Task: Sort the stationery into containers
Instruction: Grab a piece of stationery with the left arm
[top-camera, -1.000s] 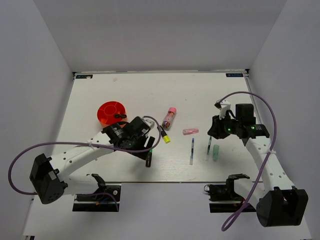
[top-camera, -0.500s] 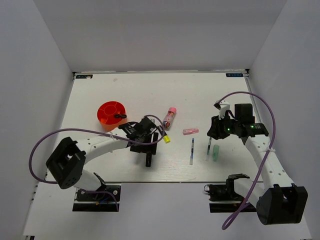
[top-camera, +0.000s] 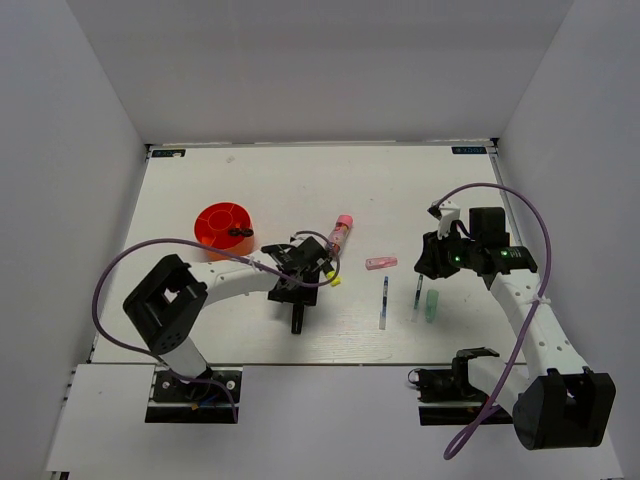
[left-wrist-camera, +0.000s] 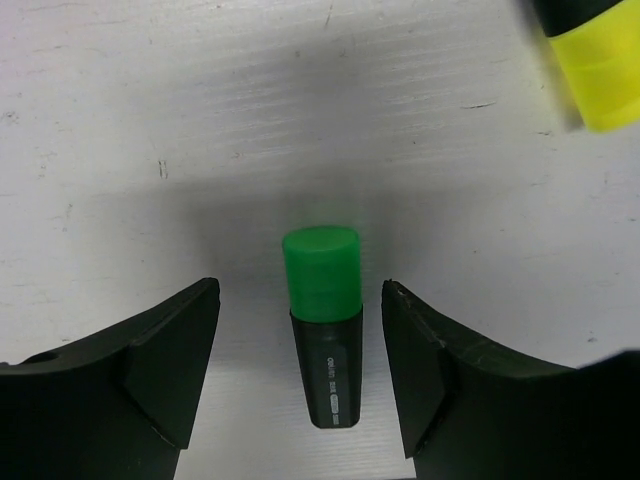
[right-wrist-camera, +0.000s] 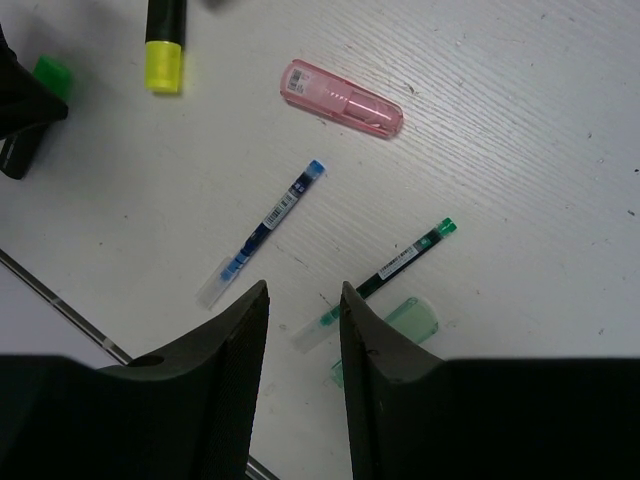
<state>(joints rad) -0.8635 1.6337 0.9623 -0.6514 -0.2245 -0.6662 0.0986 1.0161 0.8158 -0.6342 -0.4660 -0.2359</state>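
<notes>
A black highlighter with a green cap (left-wrist-camera: 322, 340) lies on the table between the fingers of my left gripper (left-wrist-camera: 300, 292), which is open and low around it without touching. In the top view the left gripper (top-camera: 298, 298) is over this highlighter (top-camera: 298, 320). The yellow-capped highlighter (top-camera: 331, 274), pink-capped glue stick (top-camera: 340, 235), pink eraser (top-camera: 381, 263), blue pen (top-camera: 384, 302), green pen (top-camera: 417, 294) and pale-green cap (top-camera: 432, 305) lie on the table. My right gripper (top-camera: 430, 265) is open and empty above the green pen (right-wrist-camera: 395, 262). The red-orange organiser (top-camera: 212, 222) holds the scissors (top-camera: 238, 231).
The table's near edge (right-wrist-camera: 60, 305) runs just below the pens. In the right wrist view the eraser (right-wrist-camera: 342, 98), the blue pen (right-wrist-camera: 262, 230), the pale-green cap (right-wrist-camera: 412, 320) and the yellow-capped highlighter (right-wrist-camera: 164, 45) lie apart from each other.
My left arm has swung right, away from the organiser, and come down so its open fingers straddle the green-capped highlighter. The right arm has not moved.
</notes>
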